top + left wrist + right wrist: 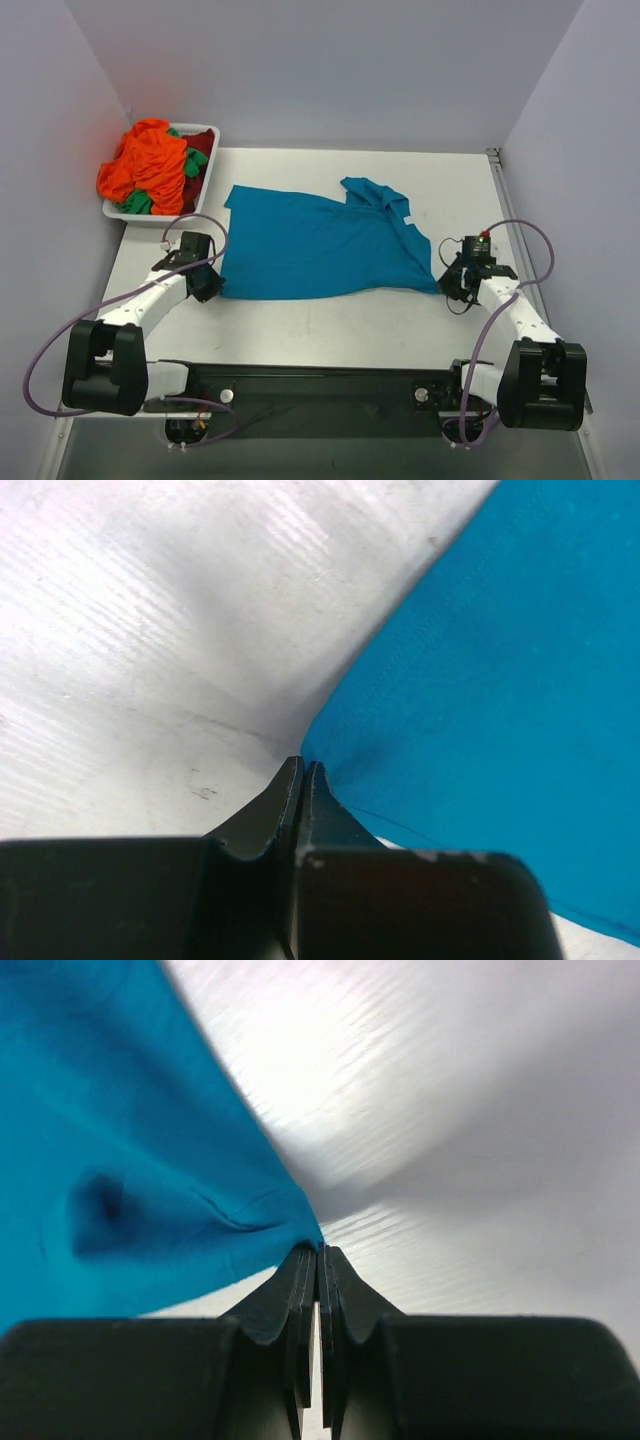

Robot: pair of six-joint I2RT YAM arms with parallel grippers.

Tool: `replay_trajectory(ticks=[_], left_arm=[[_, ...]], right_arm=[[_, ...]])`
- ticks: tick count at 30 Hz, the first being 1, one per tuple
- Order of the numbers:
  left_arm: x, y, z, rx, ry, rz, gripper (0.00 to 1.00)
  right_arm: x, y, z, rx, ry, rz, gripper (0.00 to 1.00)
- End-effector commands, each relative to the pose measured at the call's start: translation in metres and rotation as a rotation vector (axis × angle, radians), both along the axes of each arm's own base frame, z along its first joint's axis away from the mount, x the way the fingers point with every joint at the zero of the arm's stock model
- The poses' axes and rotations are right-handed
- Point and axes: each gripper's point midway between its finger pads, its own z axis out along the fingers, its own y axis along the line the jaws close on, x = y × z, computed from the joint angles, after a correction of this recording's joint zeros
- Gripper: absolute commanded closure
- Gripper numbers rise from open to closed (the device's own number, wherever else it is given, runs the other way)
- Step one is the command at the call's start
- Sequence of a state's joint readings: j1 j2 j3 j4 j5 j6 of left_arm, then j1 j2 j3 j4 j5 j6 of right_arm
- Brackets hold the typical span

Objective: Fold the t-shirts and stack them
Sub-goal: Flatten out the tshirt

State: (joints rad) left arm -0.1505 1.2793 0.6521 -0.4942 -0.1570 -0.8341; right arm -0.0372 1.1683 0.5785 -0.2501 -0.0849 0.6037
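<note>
A teal-blue t-shirt (315, 245) lies spread on the white table, partly folded, its collar end bunched at the upper right. My left gripper (207, 283) is shut on the shirt's near left corner (330, 750); in the left wrist view its closed tips (303, 765) pinch the cloth edge. My right gripper (450, 283) is shut on the near right corner, its tips (318, 1250) closed on the cloth point (290, 1225). More t-shirts, orange (145, 165), green (195, 160) and dark red (200, 140), lie heaped at the back left.
A white tray (210, 130) at the back left holds the heap of shirts. Purple-grey walls close in the table on the left, back and right. Bare table (330, 330) lies between the shirt and the arm bases.
</note>
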Motion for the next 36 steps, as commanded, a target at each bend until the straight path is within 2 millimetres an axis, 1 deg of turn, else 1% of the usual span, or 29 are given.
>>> replay_trajectory(ticks=[1, 4, 6, 7, 9, 10, 11, 12, 13, 14, 16, 17, 18, 19, 21, 22, 23, 25, 26, 27, 28, 29, 31, 32, 33, 34, 36], left_arm=[[0.003, 0.009, 0.005, 0.013, -0.039, 0.028, 1.00], [0.000, 0.011, 0.004, 0.010, -0.041, 0.027, 1.00], [-0.001, 0.011, 0.004, 0.011, -0.045, 0.021, 1.00], [-0.002, 0.011, 0.004, 0.008, -0.047, 0.016, 1.00], [-0.005, 0.009, 0.002, 0.000, -0.050, 0.010, 1.00], [-0.006, 0.008, 0.000, -0.009, -0.051, 0.006, 1.00], [-0.008, 0.007, -0.001, -0.012, -0.053, 0.003, 1.00], [-0.007, 0.007, 0.001, -0.015, -0.065, -0.001, 1.00], [-0.009, 0.006, -0.001, -0.018, -0.065, -0.003, 1.00], [-0.010, 0.006, -0.001, -0.018, -0.066, -0.003, 1.00], [-0.011, 0.005, -0.002, -0.023, -0.068, -0.007, 1.00], [-0.010, 0.005, -0.001, -0.027, -0.074, -0.007, 1.00], [-0.010, 0.004, -0.001, -0.030, -0.076, -0.009, 1.00], [-0.009, 0.003, 0.000, -0.034, -0.083, -0.012, 1.00], [-0.008, 0.002, 0.001, -0.042, -0.086, -0.015, 1.00], [-0.007, 0.001, 0.001, -0.047, -0.092, -0.017, 1.00], [-0.005, 0.000, 0.002, -0.049, -0.098, -0.018, 1.00], [-0.006, -0.001, 0.002, -0.052, -0.093, -0.018, 1.00], [-0.005, 0.000, 0.003, -0.050, -0.094, -0.017, 1.00], [-0.006, 0.001, 0.003, -0.046, -0.089, -0.014, 1.00], [-0.009, 0.003, 0.003, -0.039, -0.080, -0.010, 1.00], [-0.009, 0.004, 0.005, -0.036, -0.088, -0.004, 1.00], [-0.011, 0.008, 0.006, -0.018, -0.087, 0.005, 1.00], [-0.011, 0.009, 0.009, -0.013, -0.097, 0.010, 1.00], [-0.011, 0.011, 0.011, -0.007, -0.100, 0.011, 1.00], [-0.011, 0.013, 0.012, 0.006, -0.101, 0.014, 1.00], [-0.011, 0.016, 0.016, 0.019, -0.111, 0.019, 1.00]], right_arm=[[-0.005, -0.014, -0.003, 0.029, -0.003, -0.053, 1.00], [-0.006, -0.017, -0.002, 0.031, -0.010, -0.061, 1.00], [-0.006, -0.013, 0.000, 0.052, -0.023, -0.051, 1.00], [-0.007, -0.013, 0.000, 0.054, -0.027, -0.058, 0.99], [-0.011, -0.013, 0.002, 0.062, -0.053, -0.078, 0.92], [-0.013, -0.016, 0.003, 0.065, -0.066, -0.096, 0.81], [-0.015, -0.017, 0.010, 0.063, -0.104, -0.109, 0.72], [-0.019, -0.018, 0.008, 0.068, -0.116, -0.122, 0.65], [-0.020, -0.019, 0.011, 0.068, -0.139, -0.136, 0.54], [-0.019, -0.019, 0.020, 0.063, -0.191, -0.135, 0.50], [-0.018, -0.017, 0.028, 0.064, -0.230, -0.124, 0.40], [-0.017, -0.014, 0.032, 0.070, -0.241, -0.105, 0.39], [-0.012, -0.012, 0.041, 0.071, -0.258, -0.084, 0.38], [-0.010, -0.009, 0.039, 0.062, -0.235, -0.054, 0.38], [-0.005, 0.009, 0.043, 0.008, -0.202, 0.063, 0.38], [0.006, 0.013, 0.058, -0.043, -0.219, 0.095, 0.38], [0.006, 0.024, 0.049, -0.121, -0.166, 0.168, 0.38], [0.015, 0.030, 0.050, -0.175, -0.139, 0.203, 0.40], [0.024, 0.031, 0.046, -0.212, -0.104, 0.216, 0.41], [0.028, 0.032, 0.045, -0.227, -0.090, 0.228, 0.42], [0.031, 0.031, 0.036, -0.247, -0.049, 0.233, 0.45], [0.038, 0.031, 0.040, -0.257, -0.056, 0.228, 0.46], [0.043, 0.029, 0.035, -0.282, -0.031, 0.237, 0.51], [0.044, 0.029, 0.029, -0.286, -0.005, 0.245, 0.51], [0.047, 0.031, 0.029, -0.287, -0.007, 0.260, 0.51], [0.047, 0.032, 0.024, -0.281, 0.014, 0.267, 0.51], [0.050, 0.033, 0.022, -0.275, 0.017, 0.278, 0.52]])
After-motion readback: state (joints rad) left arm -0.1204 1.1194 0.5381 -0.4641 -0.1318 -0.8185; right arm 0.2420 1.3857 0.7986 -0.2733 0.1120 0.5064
